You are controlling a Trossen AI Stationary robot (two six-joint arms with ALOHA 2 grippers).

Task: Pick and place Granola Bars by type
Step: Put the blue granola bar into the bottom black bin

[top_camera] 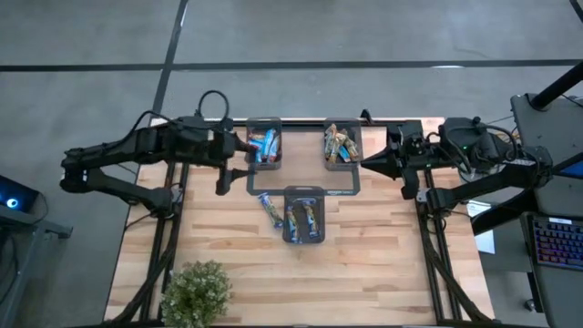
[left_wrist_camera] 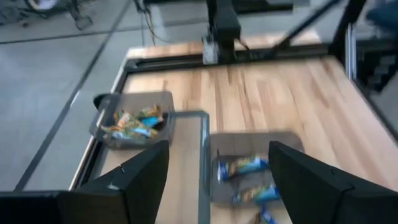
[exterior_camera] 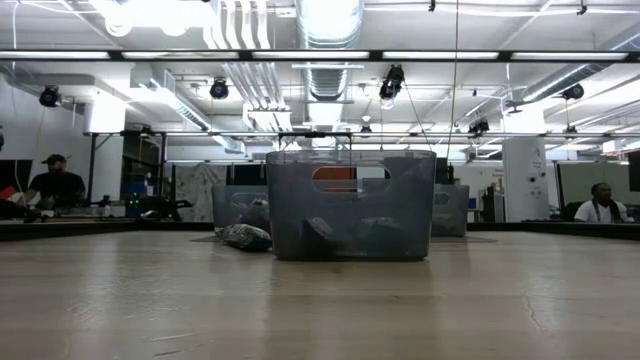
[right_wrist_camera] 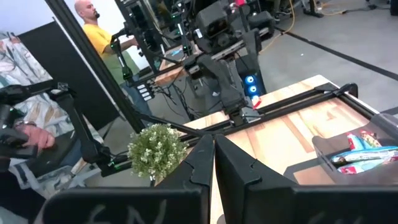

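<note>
High view: left gripper (top_camera: 221,182) beside left tray (top_camera: 264,144); loose Granola Bars (top_camera: 270,210) lie by front tray (top_camera: 303,217) on tabletop (top_camera: 364,264).
Left wrist view: fingers (left_wrist_camera: 140,177) spread; approach the loose bar squarely, judged.
Right wrist view: right gripper (right_wrist_camera: 213,163) pressed together, waiting.

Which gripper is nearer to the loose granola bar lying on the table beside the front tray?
The left. The left gripper hangs part open high up by the left tray, toward the left arm's side. The right gripper is shut and waits farther away, past the trays.
</note>
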